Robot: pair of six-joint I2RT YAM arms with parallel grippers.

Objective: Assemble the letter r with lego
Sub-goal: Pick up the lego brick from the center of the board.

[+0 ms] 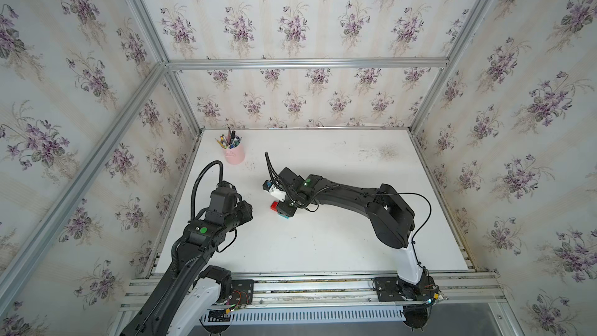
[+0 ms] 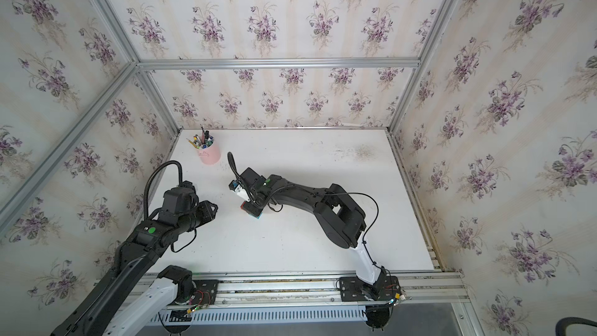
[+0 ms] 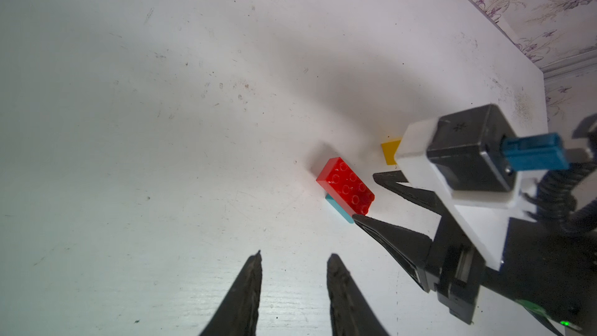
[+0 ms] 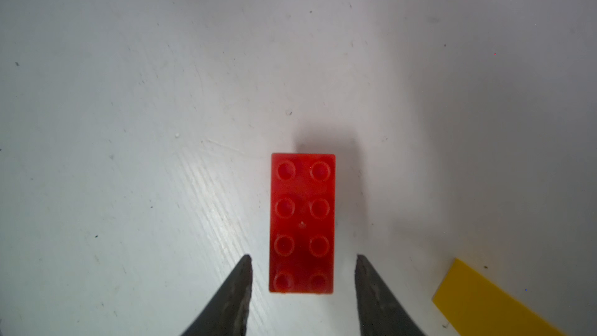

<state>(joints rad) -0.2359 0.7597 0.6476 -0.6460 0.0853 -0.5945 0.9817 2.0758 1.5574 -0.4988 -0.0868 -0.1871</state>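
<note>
I see my right gripper [image 4: 302, 256] with jaws apart astride the long red studded plastic brick [image 4: 302, 214], a gap either side; the brick sits on a teal plastic brick [image 3: 338, 211] on the white table [image 4: 129, 92]; a yellow plastic brick [image 4: 484, 302] lies near; my left gripper [image 3: 293, 253] hangs parted, empty.

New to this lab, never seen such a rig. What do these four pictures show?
A left arm and a right arm, both robots, stand at a white table. Two pictures look down from two overhead cameras; the other two come from cameras on each arm's wrist. On the table: a pink pen cup, a red brick with a teal brick showing under its edge, and a yellow brick beside. The right arm's jaws stand open either side of the red brick; the left arm's jaws are open and empty.
</note>
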